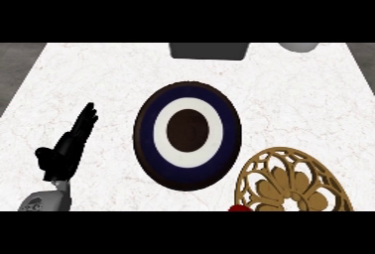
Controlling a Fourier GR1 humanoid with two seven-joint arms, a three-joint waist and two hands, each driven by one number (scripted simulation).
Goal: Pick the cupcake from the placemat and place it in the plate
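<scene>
Left hand rests at nine o'clock of the plate, fingers straight and pointing up, holding nothing. At five o'clock lies the gold placemat. Something small and red, maybe the cupcake, peeks beside it.

One head view looks steeply down at the counter.
</scene>
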